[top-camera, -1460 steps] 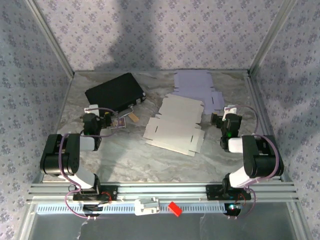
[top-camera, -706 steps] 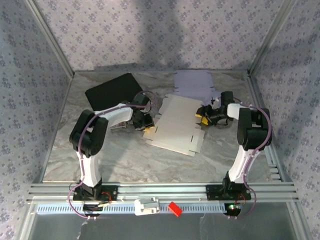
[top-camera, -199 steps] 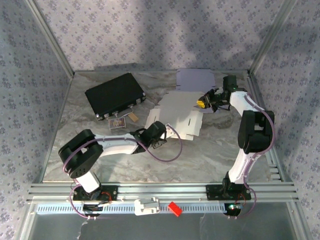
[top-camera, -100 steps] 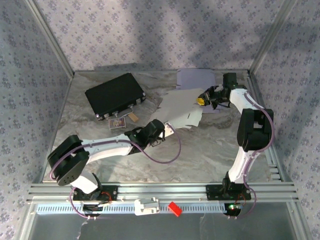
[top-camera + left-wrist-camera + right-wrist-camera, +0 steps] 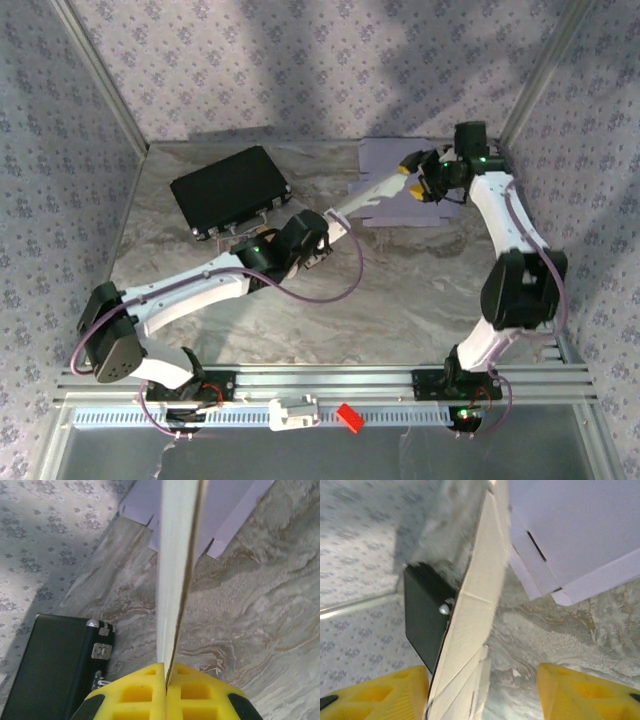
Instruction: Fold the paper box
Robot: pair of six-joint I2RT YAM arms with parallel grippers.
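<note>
1. Marbled grey tabletop (image 5: pixel 400 290), boxed in by flower-patterned walls on three sides.
2. Paper box (image 5: pixel 365 192): a flat, cream, unfolded blank. It is lifted off the tabletop and stands on edge, running from just past centre out toward 1 o'clock in the top view.
3. Left tool (image 5: pixel 322 232): pressed together on the near end of the paper box. In the left wrist view the yellow pads (image 5: pixel 135 692) meet around the sheet's thin edge.
4. Right tool (image 5: pixel 412 182): spread, straddling the far end of the paper box. In the right wrist view the sheet lies close against one yellow pad; whether they touch, cannot tell. The other pad stands well apart from it.
5. Lavender blank (image 5: pixel 385 160): flat on the tabletop at 1 o'clock, below and behind the raised paper box, its slots and tabs showing.
6. Black case (image 5: pixel 228 188): closed, at 10 o'clock, metal latches on its near side, well apart from the paper box.
</note>
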